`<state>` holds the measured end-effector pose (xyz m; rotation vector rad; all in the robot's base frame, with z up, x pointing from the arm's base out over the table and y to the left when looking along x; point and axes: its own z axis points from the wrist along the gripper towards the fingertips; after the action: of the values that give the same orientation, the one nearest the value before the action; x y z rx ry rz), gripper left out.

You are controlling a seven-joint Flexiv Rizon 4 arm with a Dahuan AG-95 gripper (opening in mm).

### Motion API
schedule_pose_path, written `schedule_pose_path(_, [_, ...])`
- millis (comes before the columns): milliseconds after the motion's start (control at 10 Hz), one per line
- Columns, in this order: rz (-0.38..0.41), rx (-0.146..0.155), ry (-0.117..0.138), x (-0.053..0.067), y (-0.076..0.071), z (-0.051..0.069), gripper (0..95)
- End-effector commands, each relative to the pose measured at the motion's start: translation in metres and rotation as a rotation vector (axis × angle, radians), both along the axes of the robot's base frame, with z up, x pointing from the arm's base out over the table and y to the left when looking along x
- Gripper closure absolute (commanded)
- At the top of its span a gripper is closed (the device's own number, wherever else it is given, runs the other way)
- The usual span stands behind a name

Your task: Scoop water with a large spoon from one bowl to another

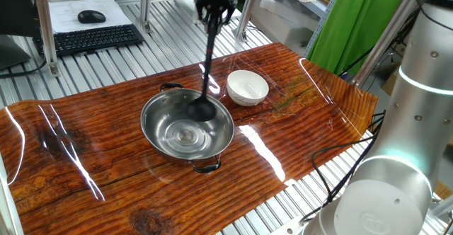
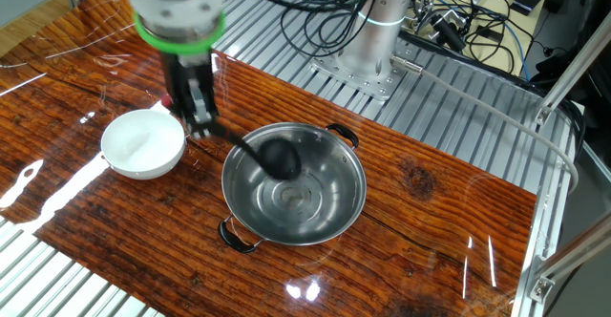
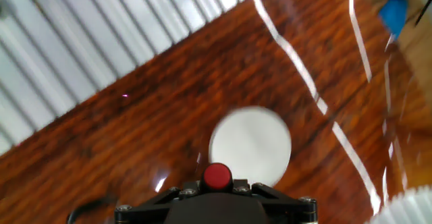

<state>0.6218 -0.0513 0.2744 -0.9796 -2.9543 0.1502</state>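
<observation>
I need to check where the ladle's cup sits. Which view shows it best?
The other fixed view: the ladle's cup shows dark, unobstructed inside the steel bowl. One fixed view shows it smaller, near the rim. The hand view misses it.

glossy wood-grain table under a clear film, on a ribbed metal bench, wide steel bowl with two loop handles near the middle, small white bowl just beside it, apart

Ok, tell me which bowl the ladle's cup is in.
The steel bowl with loop handles; the ladle dips into it. The white bowl sits apart.
</observation>
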Motion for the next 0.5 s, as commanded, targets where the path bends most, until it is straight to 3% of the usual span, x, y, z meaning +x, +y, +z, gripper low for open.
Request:
schedule_pose_path(100, [-0.028, 0.01, 0.027, -0.01, 0.019, -0.009, 95.0])
schedule_pose_path(200, [-0.037, 0.013, 0.015, -0.014, 0.025, -0.016, 95.0])
schedule_pose_path(500, [-0.012, 0.025, 0.013, -0.025, 0.027, -0.021, 95.0])
